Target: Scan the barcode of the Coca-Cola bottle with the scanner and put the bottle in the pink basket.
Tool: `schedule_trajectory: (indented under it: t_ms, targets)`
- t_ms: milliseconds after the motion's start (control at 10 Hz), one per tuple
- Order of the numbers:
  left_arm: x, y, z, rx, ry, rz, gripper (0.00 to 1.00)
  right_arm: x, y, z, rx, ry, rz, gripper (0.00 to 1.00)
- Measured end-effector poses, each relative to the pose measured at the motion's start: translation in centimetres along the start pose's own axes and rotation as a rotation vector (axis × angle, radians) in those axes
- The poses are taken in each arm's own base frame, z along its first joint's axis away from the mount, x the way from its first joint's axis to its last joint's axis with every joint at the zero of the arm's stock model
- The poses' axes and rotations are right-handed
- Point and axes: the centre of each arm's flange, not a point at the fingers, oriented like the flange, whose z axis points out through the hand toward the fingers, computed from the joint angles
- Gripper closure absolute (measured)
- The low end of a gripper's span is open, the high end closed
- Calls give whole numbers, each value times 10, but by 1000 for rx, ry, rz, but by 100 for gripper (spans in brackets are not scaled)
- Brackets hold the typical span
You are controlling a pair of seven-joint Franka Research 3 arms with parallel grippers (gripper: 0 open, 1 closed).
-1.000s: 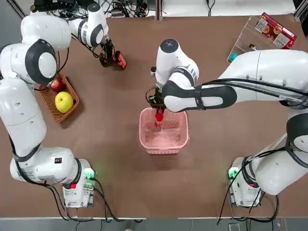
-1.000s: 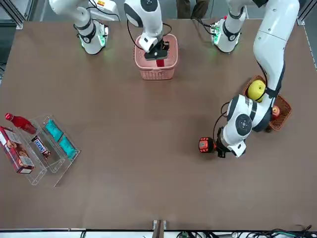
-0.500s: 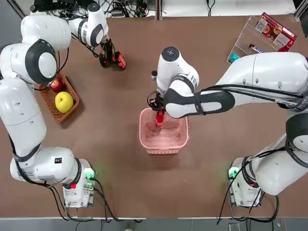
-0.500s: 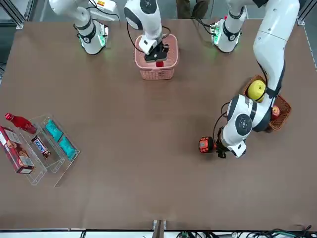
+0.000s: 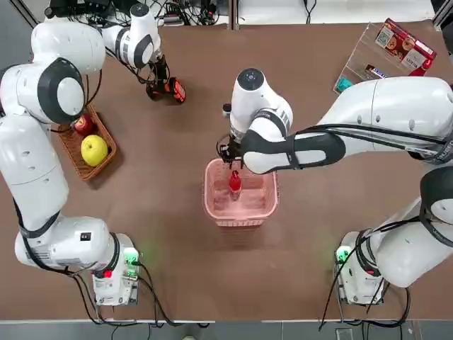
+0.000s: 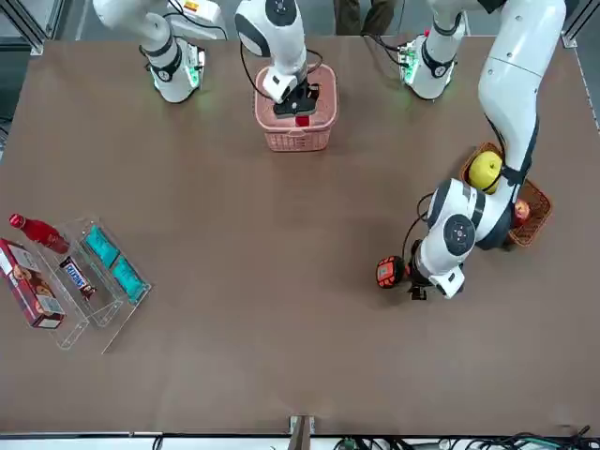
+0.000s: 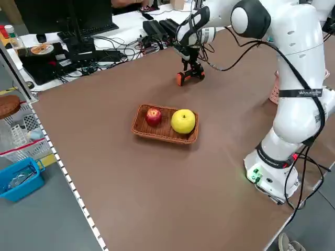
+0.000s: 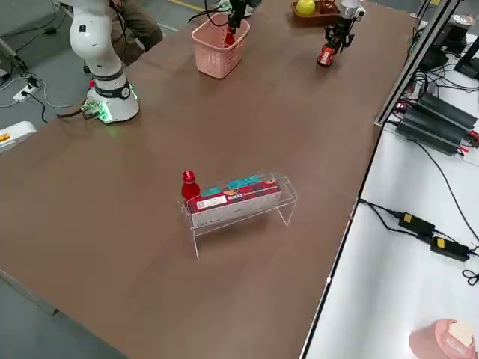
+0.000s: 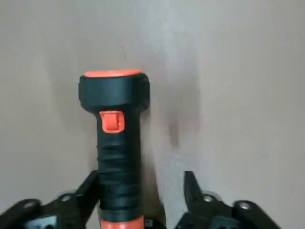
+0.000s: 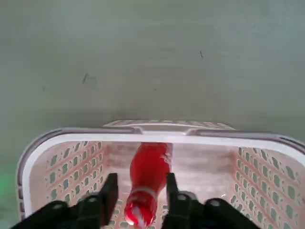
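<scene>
- Over the far edge of the pink basket (image 5: 241, 205), the right end effector (image 5: 231, 157) is hanging with its fingers (image 10: 109, 191) spread apart and empty; the Coca-Cola bottle (image 5: 234, 183) is standing inside the basket near its far wall, and the right wrist view shows it between the fingers with a gap on each side.
- White lettering is showing low on the bottle in the right wrist view, but I cannot read it.
- At the far left of the surface (image 5: 297, 269), the left end effector (image 5: 157, 81) is sitting over the scanner (image 5: 170, 89), which is lying flat; the left wrist view shows the black ribbed handle against one finger (image 9: 90, 188) while the other finger stands clear of it, so the grip is loose rather than clamped.
- That wrist view is also showing the scanner's orange trigger button and orange rim, which the overhead view does not.
- On the robot's right far corner, a clear acrylic rack (image 6: 89, 281) is holding a red box (image 6: 30, 291) with printed labels too small to read, teal packets and a small bar; a second red bottle (image 8: 188, 184) is standing in it.
- The left side view and the top view are showing writing on the left arm, too small to read for certain.
- A wicker basket (image 5: 74, 149) with a red apple (image 5: 84, 125) and a yellow apple (image 5: 94, 149) is resting at the robot's left.
</scene>
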Motion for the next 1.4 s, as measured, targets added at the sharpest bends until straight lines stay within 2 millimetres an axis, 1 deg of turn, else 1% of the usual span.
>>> schedule_trajectory:
  t_ms: [100, 200, 300, 400, 500, 600, 700, 800, 900, 1000, 1100, 1200, 1300, 1400]
  targets:
    - [1, 2, -3, -13, 19, 23, 1, 1, 0, -2, 3, 3, 2, 39]
    - [1, 6, -7, -25, 31, 46, 0, 2, -1, -8, 12, 13, 2, 34]
    - [3, 11, -14, -26, 42, 82, 0, 4, -2, -23, 32, 35, 4, 21]
    - [7, 19, -27, -18, 60, 126, 0, 7, 0, -46, 57, 69, 14, 8]
    - [12, 29, -46, -13, 76, 175, 0, 14, 10, -75, 65, 98, 38, 0]
    - [19, 38, -64, -13, 88, 222, 0, 30, 30, -108, 57, 120, 75, 0]
    - [28, 46, -79, -15, 98, 275, 0, 54, 53, -144, 47, 133, 100, 0]
    - [41, 52, -90, -15, 106, 335, 0, 81, 80, -175, 33, 134, 104, 0]
    - [60, 57, -99, -11, 115, 399, 0, 110, 113, -202, 21, 132, 88, 0]
    - [89, 61, -105, -6, 121, 475, 0, 140, 154, -231, 6, 121, 81, 0]
    - [118, 64, -111, -5, 126, 559, 0, 163, 199, -263, -6, 108, 109, 0]
    - [145, 65, -118, 0, 131, 653, 0, 178, 240, -291, -14, 108, 141, 0]
    - [167, 64, -128, 12, 134, 740, 0, 191, 281, -309, -20, 111, 137, 0]
    - [182, 62, -140, 22, 134, 807, 0, 202, 322, -324, -20, 119, 120, 0]
